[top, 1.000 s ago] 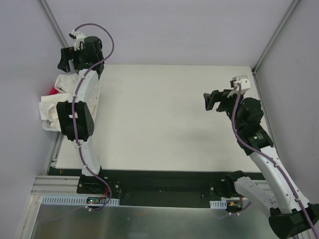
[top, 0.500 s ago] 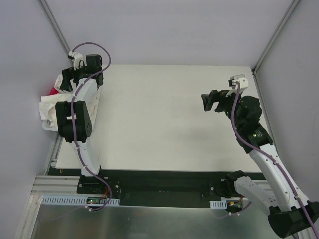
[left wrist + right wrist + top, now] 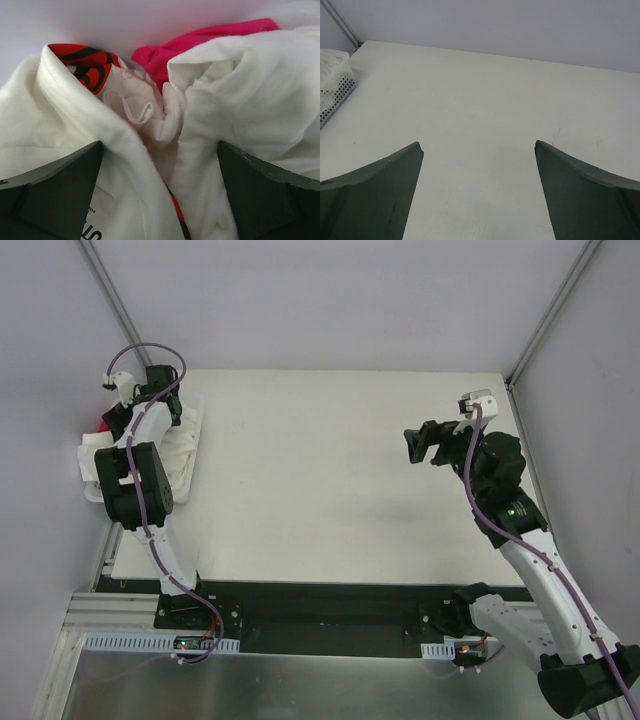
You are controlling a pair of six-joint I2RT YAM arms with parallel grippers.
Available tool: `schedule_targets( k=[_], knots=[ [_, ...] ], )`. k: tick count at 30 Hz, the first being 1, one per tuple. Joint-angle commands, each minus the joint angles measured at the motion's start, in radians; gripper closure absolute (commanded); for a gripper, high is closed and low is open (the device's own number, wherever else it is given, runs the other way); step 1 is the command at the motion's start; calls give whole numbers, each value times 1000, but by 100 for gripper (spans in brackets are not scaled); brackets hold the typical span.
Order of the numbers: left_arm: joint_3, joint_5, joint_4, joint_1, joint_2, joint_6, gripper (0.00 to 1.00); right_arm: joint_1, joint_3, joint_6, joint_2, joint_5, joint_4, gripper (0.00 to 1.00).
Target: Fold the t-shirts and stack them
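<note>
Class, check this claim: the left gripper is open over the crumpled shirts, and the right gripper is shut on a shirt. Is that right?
No. The right gripper is open and empty over the table, as the right wrist view shows. The left gripper is open over the crumpled shirts.

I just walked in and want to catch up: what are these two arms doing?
The left gripper, jaws open, is down at a crumpled heap of off-white t-shirts in the white basket at the table's left edge, and has not closed on anything. A pink cloth lies among them. The right gripper hovers open and empty above the table. No shirt is laid out or folded on the table yet.
</note>
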Motion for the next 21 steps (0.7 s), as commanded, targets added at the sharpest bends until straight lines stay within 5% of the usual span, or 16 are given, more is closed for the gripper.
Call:
schedule_targets(
  k=[1, 6, 9, 10, 21],
  knots=[
    [-42, 87, -130, 18, -52, -176, 2, -10, 30, 12, -11, -6, 20, 4],
    [-60, 163, -145, 26, -54, -230, 8, -13, 21, 15, -16, 0, 21, 4],
    [-57, 223, -145, 26, -64, -224, 89, -17, 18, 18, -14, -2, 20, 4],
    [-54, 240, -145, 26, -69, -227, 100, -16, 18, 18, -11, -2, 20, 4],
    [59, 229, -144, -44, -214, -106, 100, -20, 17, 43, 28, -16, 28, 4]
  ],
)
